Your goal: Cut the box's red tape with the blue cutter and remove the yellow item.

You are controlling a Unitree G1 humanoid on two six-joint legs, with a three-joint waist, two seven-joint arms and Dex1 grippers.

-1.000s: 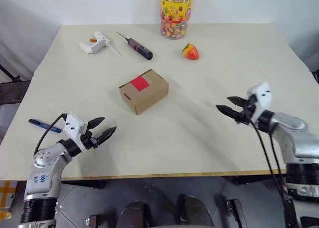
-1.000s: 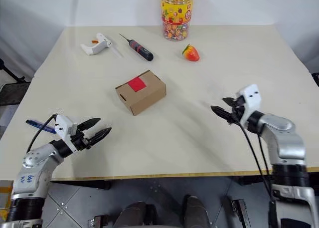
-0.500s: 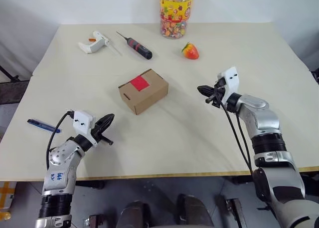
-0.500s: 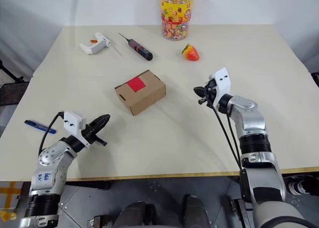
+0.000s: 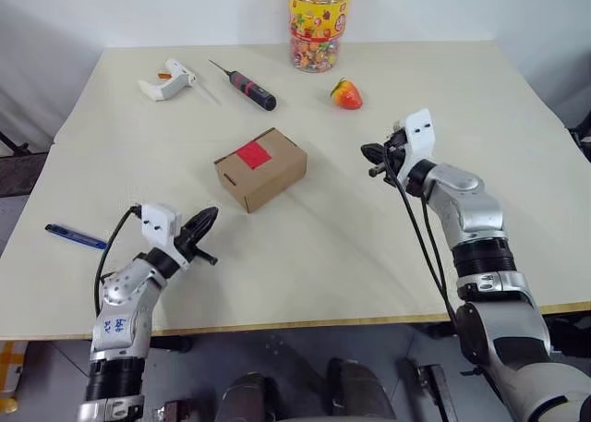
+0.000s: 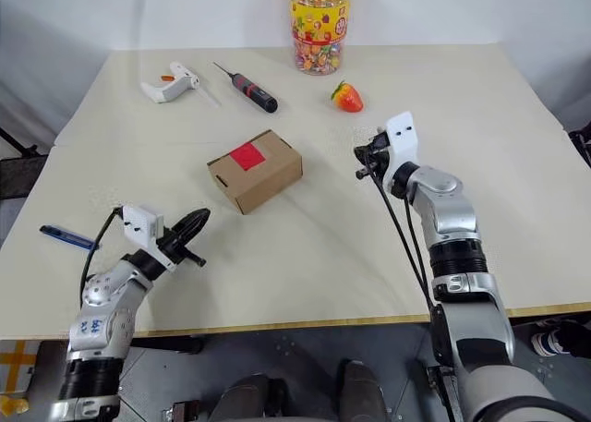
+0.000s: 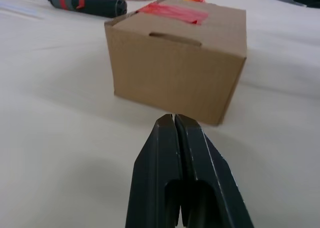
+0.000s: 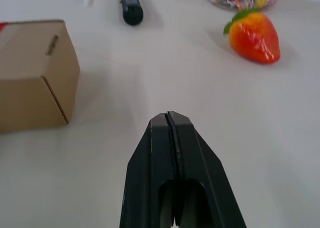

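Note:
The brown box (image 5: 261, 171) sits mid-table, closed, with the red tape (image 5: 255, 154) across its lid. The blue cutter (image 5: 77, 236) lies flat near the table's left edge, left of my left arm. My left gripper (image 5: 205, 223) is shut and empty. It hovers low near the front left and points at the box (image 7: 175, 63), a short way off it. My right gripper (image 5: 371, 154) is also shut and empty, right of the box and pointing left toward it. The yellow item is in sight below the table's front left corner.
At the back of the table (image 5: 443, 80) lie a white glue gun (image 5: 166, 78), a black-and-red screwdriver (image 5: 247, 86) and a strawberry toy (image 5: 347, 94). A yellow-lidded candy jar (image 5: 319, 25) stands behind them.
Both grippers have gone from open to shut on nothing. My right arm has swung forward and left toward the box. The left hand has shifted only a little toward the box.

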